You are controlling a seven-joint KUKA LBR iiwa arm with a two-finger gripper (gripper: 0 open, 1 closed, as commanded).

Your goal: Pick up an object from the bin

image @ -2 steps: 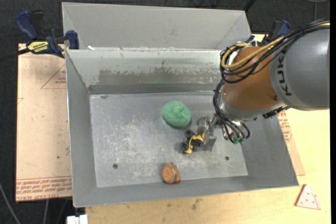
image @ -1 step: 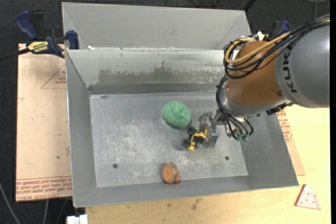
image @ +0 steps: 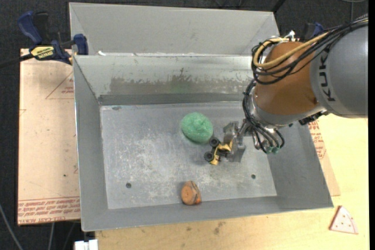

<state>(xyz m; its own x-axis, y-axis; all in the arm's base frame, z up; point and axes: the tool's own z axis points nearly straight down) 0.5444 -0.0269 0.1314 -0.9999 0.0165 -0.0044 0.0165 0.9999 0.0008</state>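
The gripper (image: 235,148) hangs low over the floor of the bin (image: 140,155), right of centre, just beside a small yellow-and-black toy vehicle (image: 215,153). I cannot tell whether its jaws are open or closed. The toy looks light, stiff and apt to skid on bare metal, so I'd grip it across its narrow body. A soft-looking green ball (image: 196,127) lies just far-left of it, and an orange-brown lump (image: 190,192) sits well apart by the near wall.
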